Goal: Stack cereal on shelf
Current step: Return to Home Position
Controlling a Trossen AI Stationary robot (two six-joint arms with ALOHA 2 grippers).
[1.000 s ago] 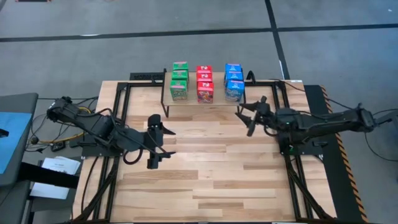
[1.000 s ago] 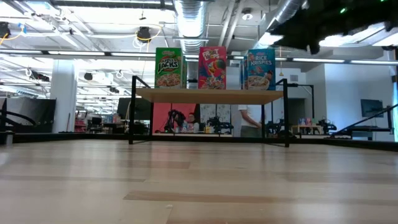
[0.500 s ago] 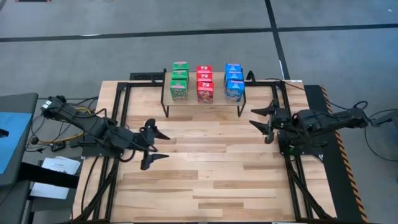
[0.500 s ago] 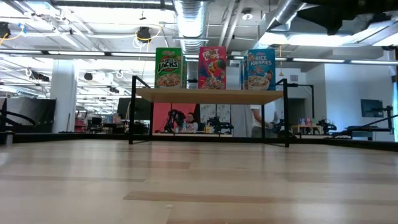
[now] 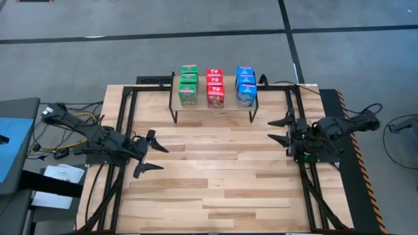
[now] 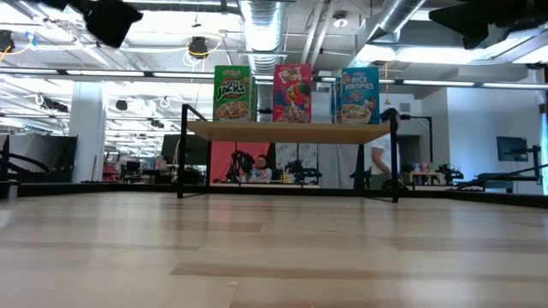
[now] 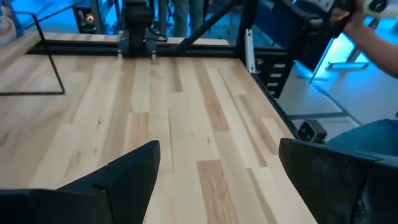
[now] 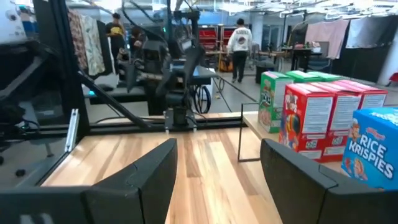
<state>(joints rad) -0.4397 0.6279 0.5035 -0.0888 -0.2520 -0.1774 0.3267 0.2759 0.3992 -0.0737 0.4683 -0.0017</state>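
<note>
Lining shelf (image 6: 291, 131), cereal (image 6: 293, 92), person (image 6: 381, 162) behind, left tool (image 5: 161, 158), right tool (image 5: 270, 130) aside

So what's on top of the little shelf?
On the shelf stand three rows of cereal: green boxes, red boxes, blue boxes, three deep seen from above. The low view shows only each row's front box; the others are covered.

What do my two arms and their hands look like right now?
Both are matte black, jointed links. The left arm carries a yellow cable among black ones; the right arm has a looped black cable. The left hand and right hand each have two flat black fingers tapering to points.
</note>
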